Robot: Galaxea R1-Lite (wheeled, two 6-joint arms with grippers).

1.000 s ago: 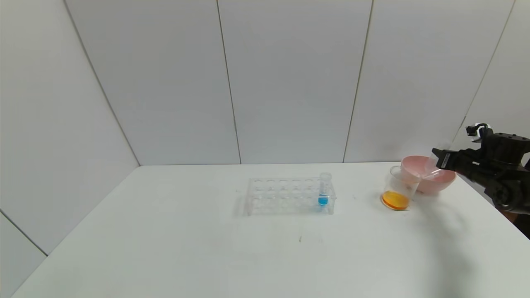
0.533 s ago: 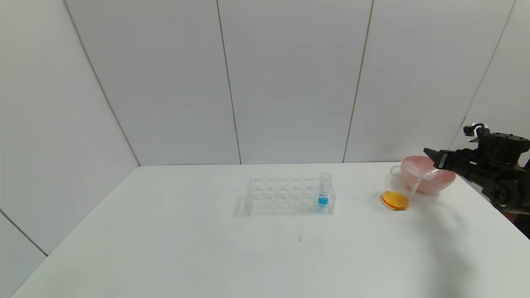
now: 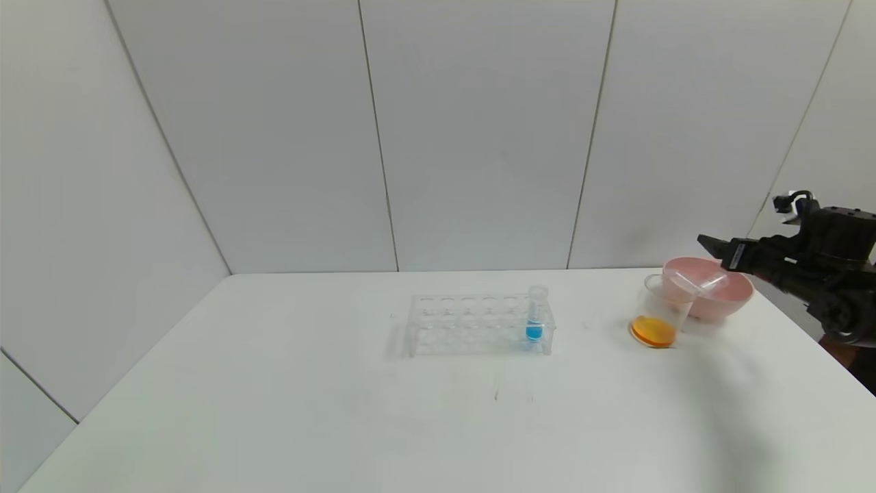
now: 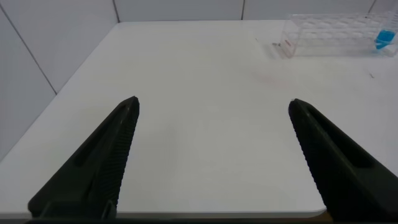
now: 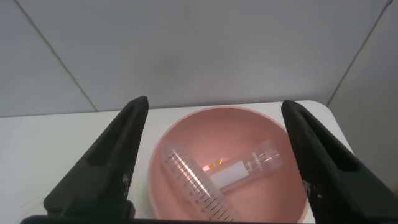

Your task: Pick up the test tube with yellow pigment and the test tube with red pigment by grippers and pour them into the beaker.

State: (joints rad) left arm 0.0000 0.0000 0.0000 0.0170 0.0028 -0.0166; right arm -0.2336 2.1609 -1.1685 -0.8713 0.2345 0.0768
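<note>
Now that both pigments look to be poured, the beaker (image 3: 660, 311) holds an orange pool at its base and stands on the table (image 3: 342, 411), below and to the left of the right gripper (image 3: 712, 245), touching or just beside the pink bowl (image 3: 725, 301). One emptied test tube (image 5: 249, 167) lies on its side in that bowl, directly beneath the gripper's spread fingers, with a faint orange-red trace beside it; a second clear, graduated tube (image 5: 193, 180) lies across it. Which of the two held yellow and which red I cannot tell.

A second ago the right gripper was lower, at the bowl's rim, closed on a tube; since then its jaws have parted wide and it has lifted clear, so the tube has dropped into the bowl. That reads as the last discard: the pouring step is judged done, and only withdrawal of the arm seems left.

Farther to the gripper's left, well apart from the beaker, the clear rack (image 3: 479, 325) keeps only the blue-liquid tube (image 3: 535, 316), upright at its near-right end. The left gripper (image 4: 211, 118) hangs parked at the table's front edge, fingers wide and empty.
</note>
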